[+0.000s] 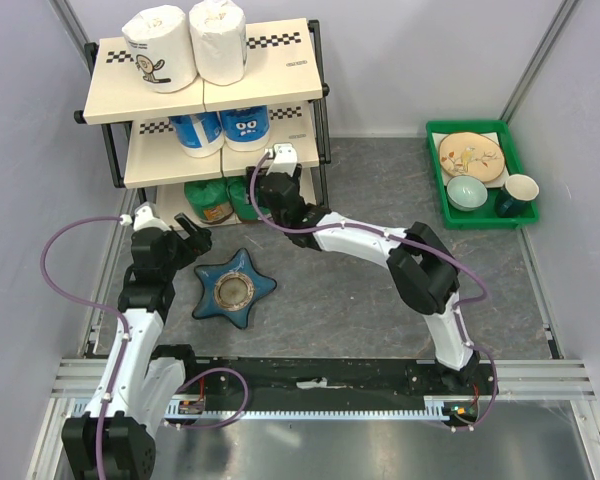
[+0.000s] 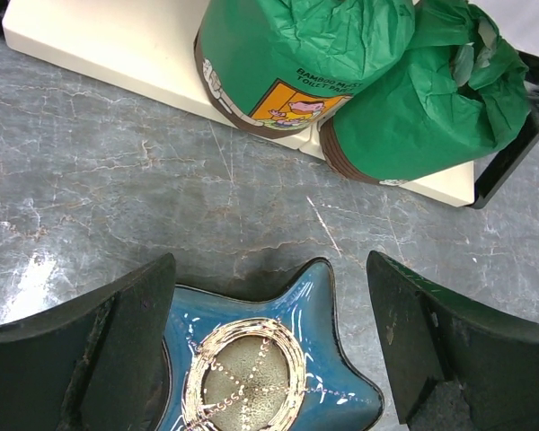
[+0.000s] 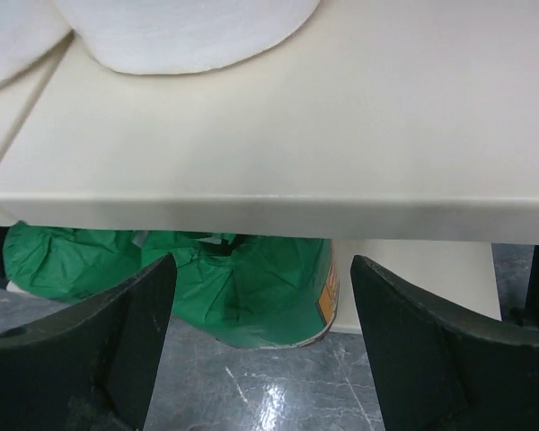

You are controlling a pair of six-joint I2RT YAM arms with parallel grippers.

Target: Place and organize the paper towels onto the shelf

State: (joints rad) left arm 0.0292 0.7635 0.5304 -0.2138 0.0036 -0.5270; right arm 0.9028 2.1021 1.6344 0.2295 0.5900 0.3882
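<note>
Fingers spread empty on left gripper and right gripper; shelf edge across upper frame, easy to bump if lifted.

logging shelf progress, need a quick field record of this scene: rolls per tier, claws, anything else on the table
top tier: two white rolls
middle tier: two blue rolls
bottom tier: two green rolls
shelf: all six rolls on it, sorted by colour
left claw: open, empty, beside the star dish
right claw: open, empty, at the middle tier's front edge
elsewhere: green tray of dishes, far right
</note>
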